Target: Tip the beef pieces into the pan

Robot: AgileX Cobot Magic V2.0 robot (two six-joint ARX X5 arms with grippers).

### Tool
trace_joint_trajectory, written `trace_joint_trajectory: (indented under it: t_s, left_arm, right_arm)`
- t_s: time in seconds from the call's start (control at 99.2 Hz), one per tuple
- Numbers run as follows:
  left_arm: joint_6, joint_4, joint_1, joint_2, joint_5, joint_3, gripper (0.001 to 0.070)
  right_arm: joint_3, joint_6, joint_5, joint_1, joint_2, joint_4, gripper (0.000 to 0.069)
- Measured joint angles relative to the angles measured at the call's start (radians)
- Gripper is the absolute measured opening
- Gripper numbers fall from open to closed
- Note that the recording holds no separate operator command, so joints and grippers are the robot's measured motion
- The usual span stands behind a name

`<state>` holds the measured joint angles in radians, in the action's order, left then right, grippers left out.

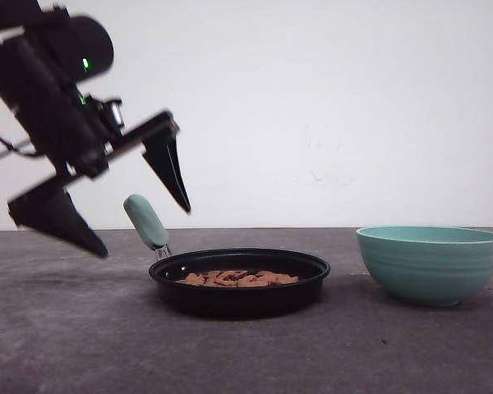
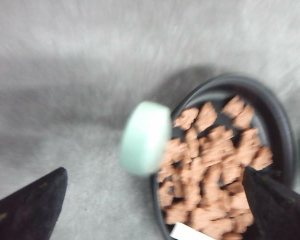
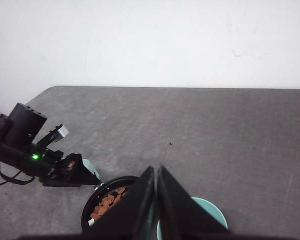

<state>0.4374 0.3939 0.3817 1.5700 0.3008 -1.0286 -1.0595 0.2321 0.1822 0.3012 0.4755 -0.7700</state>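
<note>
lying in a loose flat layer, the beef pieces (image 1: 238, 279) already sit inside the pan (image 1: 240, 289), which rests on the desk (image 1: 82, 345) with its mint-green handle (image 1: 146, 222) angled up toward the left gripper (image 1: 140, 222). that gripper hangs tilted above the handle, fingers (image 1: 171, 171) spread wide and pinching nothing, likely clear of a grasp. the teal bowl (image 1: 431, 264) stands well apart, apparently emptied. the right gripper (image 3: 156, 200) hovers high above the bowl, fingers pressed together.
</note>
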Motion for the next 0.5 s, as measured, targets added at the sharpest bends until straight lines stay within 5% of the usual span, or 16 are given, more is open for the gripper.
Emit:
trace_joint_trajectory:
  t_s: [0.272, 0.444, 0.504]
  left_arm:
    - [-0.005, 0.000, 0.000, -0.409, -0.184, 0.000, 0.0696]
    - [-0.042, 0.045, 0.001, -0.692, -0.340, -0.004, 0.0692]
    - [-0.074, 0.091, 0.001, -0.776, -0.408, -0.008, 0.0621]
  right_arm:
    - [0.000, -0.029, -0.006, 0.000, 0.000, 0.027, 0.0008]
    - [0.000, -0.116, -0.112, 0.000, 0.000, 0.027, 0.0008]
    - [0.000, -0.150, -0.156, 0.000, 0.001, 0.027, 0.0008]
